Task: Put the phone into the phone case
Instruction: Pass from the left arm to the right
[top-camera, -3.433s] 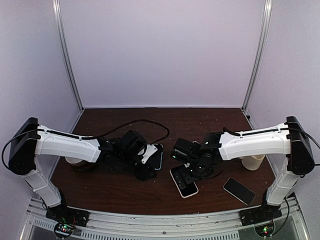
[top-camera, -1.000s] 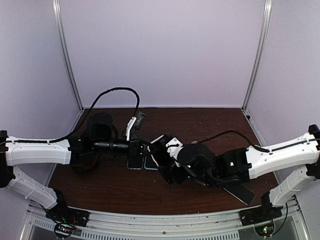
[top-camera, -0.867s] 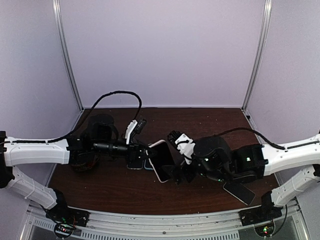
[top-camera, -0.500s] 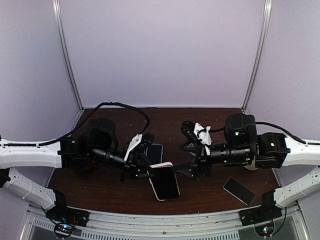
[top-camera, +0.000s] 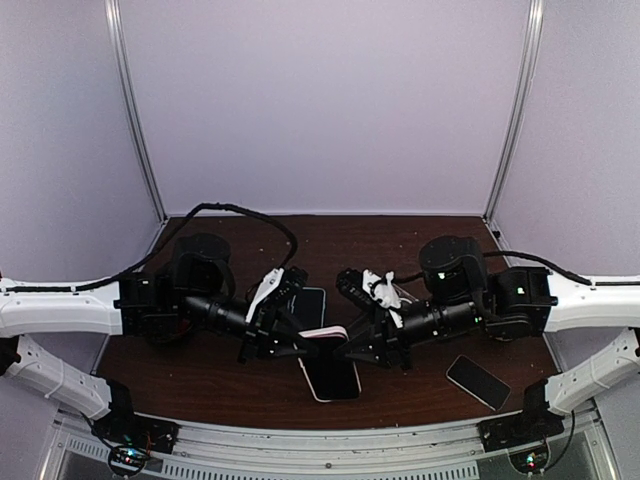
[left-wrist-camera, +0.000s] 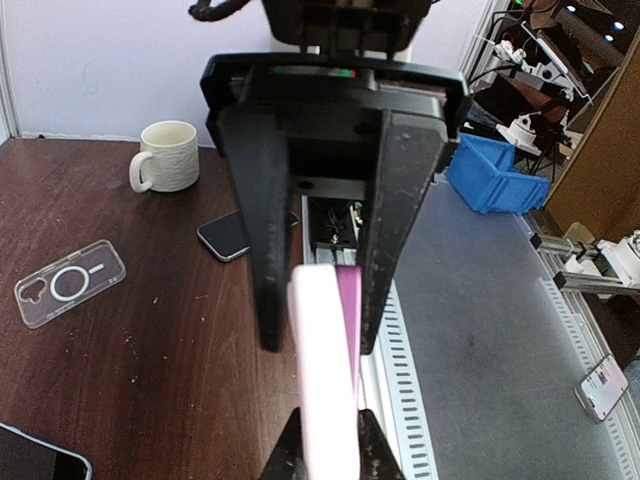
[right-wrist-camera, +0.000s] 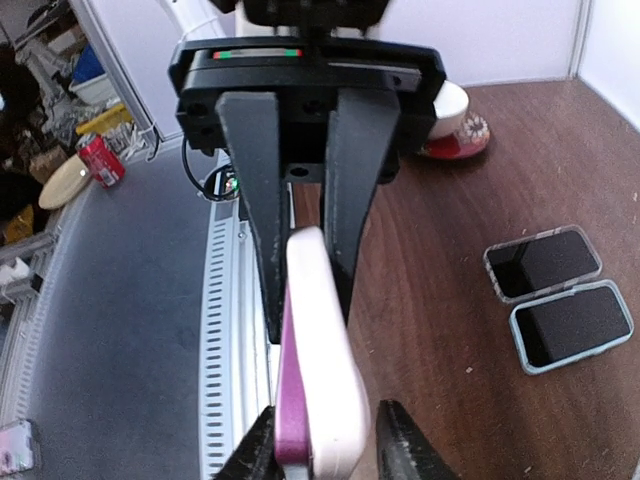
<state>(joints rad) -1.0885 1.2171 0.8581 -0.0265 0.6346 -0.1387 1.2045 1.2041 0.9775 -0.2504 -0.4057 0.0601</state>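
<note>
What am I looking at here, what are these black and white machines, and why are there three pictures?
These are two robot arms bolted at a table's near edge, each ending in a two-finger gripper. The wide picture comes from a fixed camera above and behind them. The other two come from a small camera on each wrist, looking along that arm's own fingers.

The left gripper is clamped on a phone, held between the arms. The right gripper has its fingers either side of the phone's other end; I cannot tell if they are squeezing.

On the brown table lie a second phone, a clear case, a dark case, a light blue case and a mug.
</note>
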